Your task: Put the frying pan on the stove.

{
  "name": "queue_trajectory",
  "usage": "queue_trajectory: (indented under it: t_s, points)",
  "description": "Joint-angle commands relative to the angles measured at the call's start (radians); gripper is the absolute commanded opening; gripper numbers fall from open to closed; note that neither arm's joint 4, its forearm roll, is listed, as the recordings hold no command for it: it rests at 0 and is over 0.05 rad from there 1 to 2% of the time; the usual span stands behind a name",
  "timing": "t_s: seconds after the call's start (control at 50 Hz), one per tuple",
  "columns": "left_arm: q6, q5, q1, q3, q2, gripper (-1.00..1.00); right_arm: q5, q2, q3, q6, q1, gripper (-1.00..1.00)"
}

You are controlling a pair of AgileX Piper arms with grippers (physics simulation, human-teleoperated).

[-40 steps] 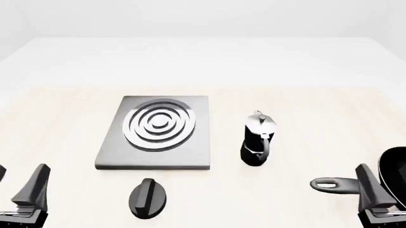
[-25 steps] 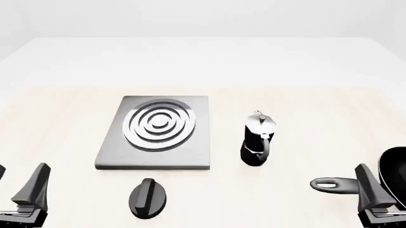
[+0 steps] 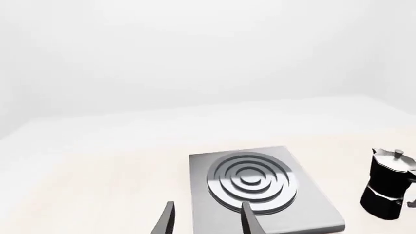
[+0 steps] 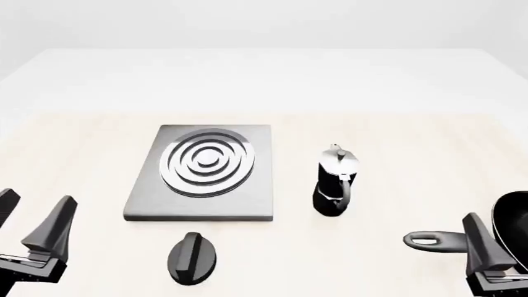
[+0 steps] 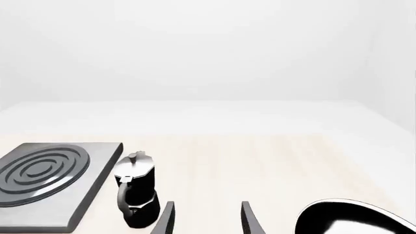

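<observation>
A: Worth worrying about the frying pan [image 4: 515, 213]? Parked at the near right corner of the tabletop [image 4: 396, 142], partly cut off by the front view's edge, handle pointing toward the middle, well apart from the stove [image 4: 202, 170].

B: Plenty to worry about. Take the right pincer [image 5: 206, 222]: spread open, gripping nothing, hanging just beside the pan, with no handle between its fingers in the wrist view. Could close on the rim instead and tip the pan, judging by that offset.

A: And on the way across?

B: Must pass the moka pot [image 4: 334, 182], standing upright between pan and stove. Might clip it with the long handle and topple it if carried low. Could also brush the black knob [image 4: 192, 257], lying near the stove's front edge.

A: As for the left pincer [image 4: 31, 218]?

B: Open too, empty, down at the near left corner, apart from everything. Little risk there.

A: Anything given by one view and not another?

B: From the front: the handle with its loop end, plus the knob, both missing from the wrist views. From the right wrist: the glossy pale inside of the pan, barely seen from the front. From the left wrist: stove and moka pot only, no pan at all.
</observation>
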Motion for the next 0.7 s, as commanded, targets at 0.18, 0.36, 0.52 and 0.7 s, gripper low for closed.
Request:
queue_trajectory:
  t_s: [0.18,0.36,0.52,0.7]
  points:
    - [0.024,-0.151,-0.112,-0.045,0.186,1.00,-0.004,-0.002,-0.042,0.016,-0.027,1.00]
    - [0.033,-0.246,-0.161,-0.061,0.302,1.00,0.007,-0.003,-0.115,0.033,-0.060,1.00]
    - [0.035,-0.320,-0.205,-0.074,0.393,1.00,0.032,-0.003,-0.214,0.052,-0.091,1.00]
    - [0.036,-0.417,-0.258,-0.095,0.516,1.00,0.086,-0.003,-0.348,0.088,-0.143,1.00]
